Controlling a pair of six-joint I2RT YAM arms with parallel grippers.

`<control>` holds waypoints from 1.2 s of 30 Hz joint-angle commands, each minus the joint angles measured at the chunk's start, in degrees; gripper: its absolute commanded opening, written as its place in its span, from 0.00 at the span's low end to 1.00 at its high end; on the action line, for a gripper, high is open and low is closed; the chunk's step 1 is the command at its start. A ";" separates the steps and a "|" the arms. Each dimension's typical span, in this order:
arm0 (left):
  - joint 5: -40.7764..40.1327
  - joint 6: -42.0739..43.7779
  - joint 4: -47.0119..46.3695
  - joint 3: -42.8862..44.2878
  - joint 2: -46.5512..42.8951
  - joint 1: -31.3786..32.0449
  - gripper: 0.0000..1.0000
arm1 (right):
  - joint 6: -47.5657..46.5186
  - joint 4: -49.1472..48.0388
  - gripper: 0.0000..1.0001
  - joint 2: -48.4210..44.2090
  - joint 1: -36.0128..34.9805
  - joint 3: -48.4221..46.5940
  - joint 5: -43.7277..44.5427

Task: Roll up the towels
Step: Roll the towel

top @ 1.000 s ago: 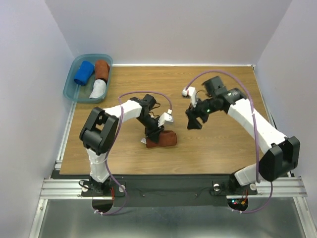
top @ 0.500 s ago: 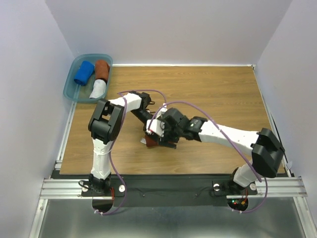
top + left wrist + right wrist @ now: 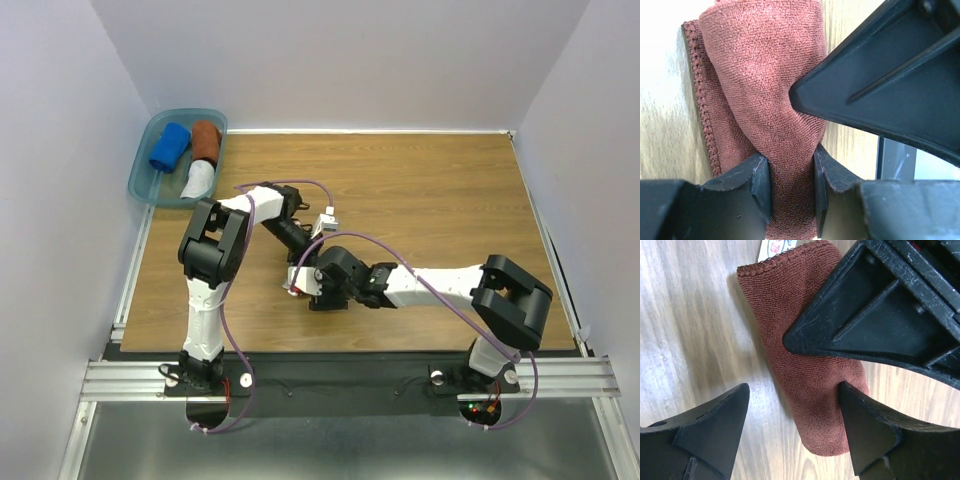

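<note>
Rust-brown towel (image 3: 805, 375), rolled near the tabletop's front edge, stays pinched in left fingers (image 3: 760, 187) while the right gripper (image 3: 792, 427) has swung in, fingers spread astride it, likely taking over.

Translucent blue tub (image 3: 140, 172) sits at far-left corner of wooden desk (image 3: 450, 200), partly overhanging the edge. Inside: blue roll (image 3: 169, 146), brown roll (image 3: 205, 139), white roll (image 3: 197, 180), packed close together.
</note>
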State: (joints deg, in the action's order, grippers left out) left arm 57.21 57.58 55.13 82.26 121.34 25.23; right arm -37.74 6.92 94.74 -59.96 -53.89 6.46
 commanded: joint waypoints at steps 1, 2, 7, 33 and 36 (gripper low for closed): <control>-11.16 4.64 -0.11 -1.66 3.46 -0.45 0.31 | -1.11 -6.30 0.78 0.37 0.46 2.03 5.85; -11.24 4.56 0.06 -1.40 3.64 -0.62 0.31 | -0.94 -6.39 0.78 -1.47 0.46 1.95 5.58; -11.16 5.08 0.41 -1.22 3.99 -0.80 0.31 | -1.63 -4.72 0.78 -5.09 0.20 0.28 5.93; -6.85 4.12 -1.70 -1.93 -3.02 -6.15 0.66 | -1.47 8.88 0.14 6.77 6.26 -2.80 -14.69; -4.75 3.85 -1.35 -1.84 -5.66 -9.14 0.80 | -0.68 12.06 0.03 7.39 7.93 -4.03 -18.66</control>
State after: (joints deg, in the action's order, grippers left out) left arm 58.08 59.44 55.72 81.34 120.25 20.36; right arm -41.36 7.92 99.33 -53.87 -57.67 -2.74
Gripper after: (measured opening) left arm 0.754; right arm 0.406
